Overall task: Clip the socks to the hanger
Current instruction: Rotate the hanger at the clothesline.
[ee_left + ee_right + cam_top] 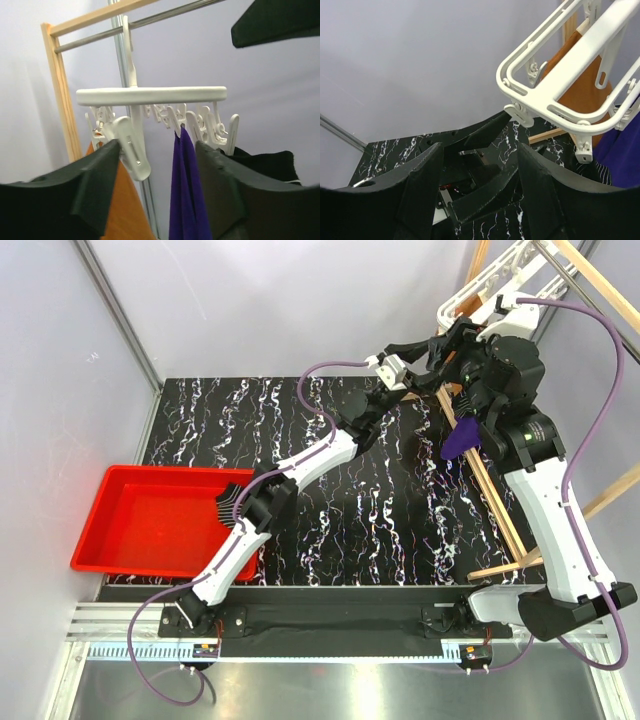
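Observation:
The white hanger [150,95] hangs edge-on in the left wrist view, with rows of small clips under it. It also shows at the top right in the overhead view [490,285] and in the right wrist view [560,75]. My left gripper [157,150] is open just below the clips, its left finger beside a large white clip [132,150]. A black sock [265,162] with a thin white stripe hangs at the right, behind the right finger; it also shows in the right wrist view [596,170]. My right gripper [480,150] is open and empty below the hanger frame, facing the left gripper's fingers.
A purple cloth [185,190] and an orange cloth [125,200] hang from the hanger's clips. The wooden rack [600,290] with its metal rod stands at the right. A red tray [160,520] sits at the table's left. Both grippers crowd together under the hanger [440,348].

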Action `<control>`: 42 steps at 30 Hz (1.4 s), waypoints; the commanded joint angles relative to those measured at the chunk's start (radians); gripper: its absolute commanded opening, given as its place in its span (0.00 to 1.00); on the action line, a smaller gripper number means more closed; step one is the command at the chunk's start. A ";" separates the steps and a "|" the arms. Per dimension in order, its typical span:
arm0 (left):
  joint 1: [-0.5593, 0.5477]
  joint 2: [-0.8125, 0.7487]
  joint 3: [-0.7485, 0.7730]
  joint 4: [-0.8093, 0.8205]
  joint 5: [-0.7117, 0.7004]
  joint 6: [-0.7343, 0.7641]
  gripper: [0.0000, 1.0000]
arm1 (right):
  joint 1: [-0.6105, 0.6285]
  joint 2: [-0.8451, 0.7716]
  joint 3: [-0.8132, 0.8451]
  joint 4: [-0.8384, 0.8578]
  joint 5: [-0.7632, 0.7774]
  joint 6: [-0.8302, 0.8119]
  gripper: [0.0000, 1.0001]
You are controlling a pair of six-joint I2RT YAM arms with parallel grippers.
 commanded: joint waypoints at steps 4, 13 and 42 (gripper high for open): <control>0.004 0.020 0.069 0.031 -0.020 0.056 0.56 | 0.001 -0.028 -0.011 0.028 -0.045 0.018 0.67; 0.009 0.040 0.098 0.013 -0.069 0.067 0.41 | 0.001 -0.025 -0.017 0.025 -0.062 0.020 0.66; 0.013 -0.008 0.045 0.032 -0.089 -0.016 0.18 | 0.001 0.137 -0.006 0.087 0.199 -0.008 0.66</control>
